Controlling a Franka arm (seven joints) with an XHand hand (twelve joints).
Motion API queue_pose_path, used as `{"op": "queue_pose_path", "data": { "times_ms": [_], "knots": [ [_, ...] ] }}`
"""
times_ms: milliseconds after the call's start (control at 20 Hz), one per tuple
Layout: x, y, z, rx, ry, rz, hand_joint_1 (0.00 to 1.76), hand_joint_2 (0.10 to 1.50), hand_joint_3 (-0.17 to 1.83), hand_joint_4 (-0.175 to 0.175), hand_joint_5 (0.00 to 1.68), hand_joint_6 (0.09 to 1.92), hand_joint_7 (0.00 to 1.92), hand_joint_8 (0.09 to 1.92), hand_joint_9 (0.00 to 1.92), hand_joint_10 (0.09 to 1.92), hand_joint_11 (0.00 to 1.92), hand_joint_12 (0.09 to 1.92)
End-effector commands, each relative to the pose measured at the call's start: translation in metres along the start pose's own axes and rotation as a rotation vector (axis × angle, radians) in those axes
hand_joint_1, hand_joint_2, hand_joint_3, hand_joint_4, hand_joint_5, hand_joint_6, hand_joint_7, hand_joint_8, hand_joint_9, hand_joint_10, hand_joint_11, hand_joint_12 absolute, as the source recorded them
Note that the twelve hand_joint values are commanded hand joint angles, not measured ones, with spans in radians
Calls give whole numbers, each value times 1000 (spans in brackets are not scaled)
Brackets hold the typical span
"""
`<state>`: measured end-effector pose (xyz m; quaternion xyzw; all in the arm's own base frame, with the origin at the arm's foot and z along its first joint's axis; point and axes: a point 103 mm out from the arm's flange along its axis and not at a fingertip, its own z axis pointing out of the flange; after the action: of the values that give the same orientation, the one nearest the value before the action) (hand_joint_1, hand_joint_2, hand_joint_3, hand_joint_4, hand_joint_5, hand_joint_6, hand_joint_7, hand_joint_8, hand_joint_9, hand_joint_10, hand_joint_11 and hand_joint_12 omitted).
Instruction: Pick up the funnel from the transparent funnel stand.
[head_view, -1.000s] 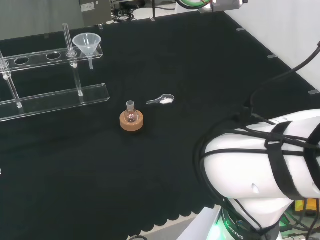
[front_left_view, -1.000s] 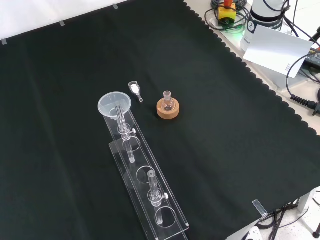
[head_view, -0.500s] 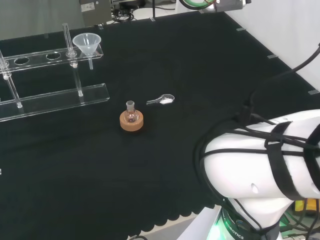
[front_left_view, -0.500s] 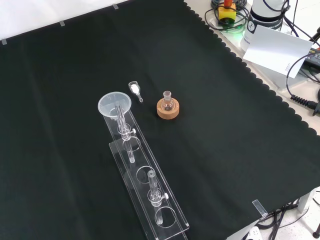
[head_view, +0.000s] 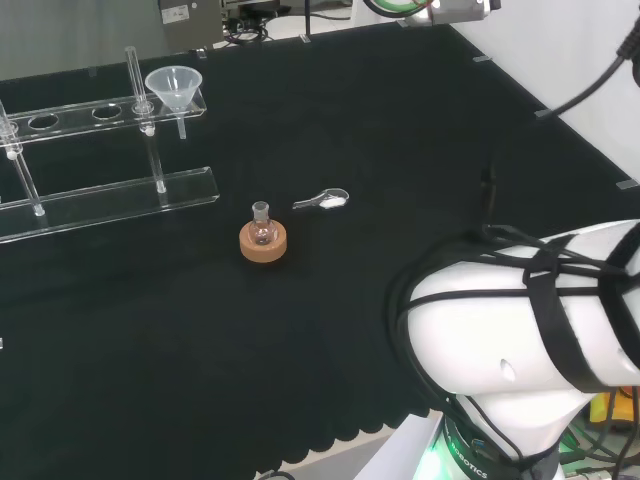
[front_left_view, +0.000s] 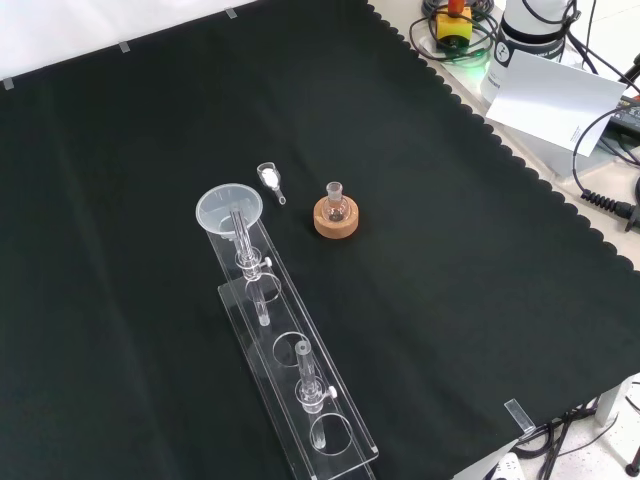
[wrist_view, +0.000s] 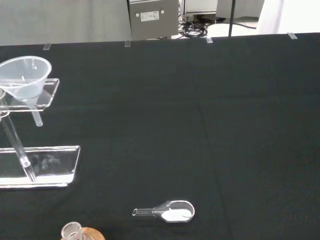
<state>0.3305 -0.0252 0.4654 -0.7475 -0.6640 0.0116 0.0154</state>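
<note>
A clear funnel sits in the end hole of the transparent stand at the far left of the head view, its spout hanging below the upper shelf. From the front, the funnel rests at the stand's upper end. The wrist view catches the funnel on the stand's shelf from some way off. Only part of the hand can be made out, at the top edge of the head view; the arm's white link bulks at the right of the head view.
A small round flask on a cork ring stands mid-cloth, also in the front view. A clear scoop with white powder lies beside it, also in the wrist view. Cables and white card lie off the cloth.
The arm's white link and its cables have shifted slightly in the head view. The funnel, stand, flask and scoop have not moved.
</note>
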Motion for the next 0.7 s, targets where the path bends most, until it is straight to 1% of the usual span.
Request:
{"op": "queue_pose_path", "data": {
  "times_ms": [50, 200, 300, 400, 500, 550, 650, 700],
  "knots": [
    [-14, 34, 15, 15, -5, -8, 5, 1167, 393, 11, 257, 87, 138, 541, 262, 620, 157, 1339],
    [-18, 62, 28, 41, -17, -30, 66, 1126, 356, 8, 270, 87, 191, 562, 304, 634, 162, 1355],
    [-20, 83, 36, 46, -15, -50, 108, 1103, 337, 7, 278, 87, 212, 573, 338, 646, 167, 1362],
    [-22, 107, 45, 61, -5, -74, 148, 1085, 323, 6, 283, 87, 224, 582, 357, 651, 171, 1367],
    [-24, 130, 52, 77, 6, -88, 174, 1074, 315, 4, 289, 87, 230, 590, 365, 652, 172, 1369],
    [-29, 136, 55, 77, 11, -98, 181, 1071, 312, 4, 291, 87, 231, 593, 368, 652, 173, 1370],
    [-32, 148, 61, 85, 4, -109, 190, 1067, 308, 3, 294, 87, 233, 597, 371, 652, 174, 1372],
    [-27, 154, 64, 93, 3, -112, 193, 1065, 307, 2, 295, 87, 232, 599, 372, 651, 174, 1372]
  ]
}}
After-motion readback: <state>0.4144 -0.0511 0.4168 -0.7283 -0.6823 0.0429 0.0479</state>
